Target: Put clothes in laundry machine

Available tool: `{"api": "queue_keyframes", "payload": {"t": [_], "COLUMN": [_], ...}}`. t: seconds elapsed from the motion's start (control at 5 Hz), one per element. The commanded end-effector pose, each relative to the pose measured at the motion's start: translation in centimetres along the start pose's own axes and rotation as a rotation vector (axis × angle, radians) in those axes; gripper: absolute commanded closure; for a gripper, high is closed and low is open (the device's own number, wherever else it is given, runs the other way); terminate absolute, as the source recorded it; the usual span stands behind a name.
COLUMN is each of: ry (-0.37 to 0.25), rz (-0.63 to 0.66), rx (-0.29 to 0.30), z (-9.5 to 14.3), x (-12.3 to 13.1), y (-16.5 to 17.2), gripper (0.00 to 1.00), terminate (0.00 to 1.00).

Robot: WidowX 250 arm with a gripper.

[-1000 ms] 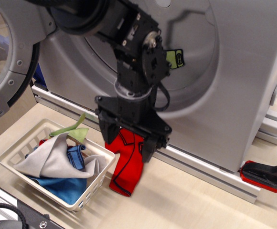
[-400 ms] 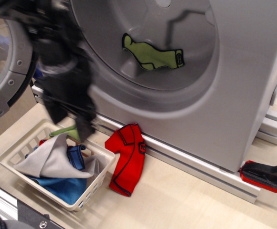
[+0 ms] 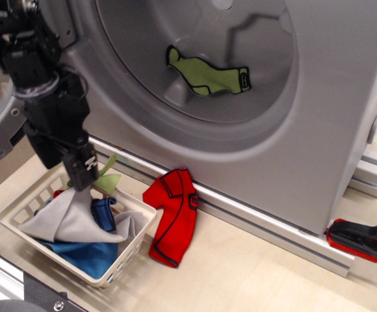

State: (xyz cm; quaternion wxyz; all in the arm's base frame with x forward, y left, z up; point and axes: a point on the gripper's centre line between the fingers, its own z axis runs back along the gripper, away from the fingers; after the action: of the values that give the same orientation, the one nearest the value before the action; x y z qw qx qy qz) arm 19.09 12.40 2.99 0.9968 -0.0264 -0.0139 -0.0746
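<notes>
The laundry machine fills the back, its round opening facing me. A lime green garment with dark trim lies inside the grey drum. A red garment with dark trim lies on the table against the machine's base rail. A pale grey cloth, blue cloths and a light green piece lie in the white lattice basket. My gripper hangs over the basket's back left part. Its jaws look open and empty, and one fingertip is just above the grey cloth.
The machine's round door stands open at the far left behind my arm. An aluminium rail runs along the machine's foot. A red and black clamp lies at the right edge. A metal frame edge borders the table at the front left.
My gripper has swung left, from around the red garment to above the basket. The red garment has stayed on the table. The green garment in the drum has come into full view.
</notes>
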Motion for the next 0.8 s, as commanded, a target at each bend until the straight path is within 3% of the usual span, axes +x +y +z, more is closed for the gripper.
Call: {"api": "queue_keyframes", "payload": {"t": [0.0,0.2,0.4,0.6], "ry": [0.025,0.03,0.04,0.023], "rz": [-0.083,-0.105,-0.104,-0.091], "rx": [-0.098,-0.131,-0.113,-0.057], "z": [-2.8,-4.8,-6.8,-8.4], "x": [0.6,-0.4,-0.9,-0.9], "y": [0.5,-0.5,-0.9,-0.9], "gripper": [0.0,0.0,0.0,0.0], "terminate": [0.0,0.0,0.0,0.0]}}
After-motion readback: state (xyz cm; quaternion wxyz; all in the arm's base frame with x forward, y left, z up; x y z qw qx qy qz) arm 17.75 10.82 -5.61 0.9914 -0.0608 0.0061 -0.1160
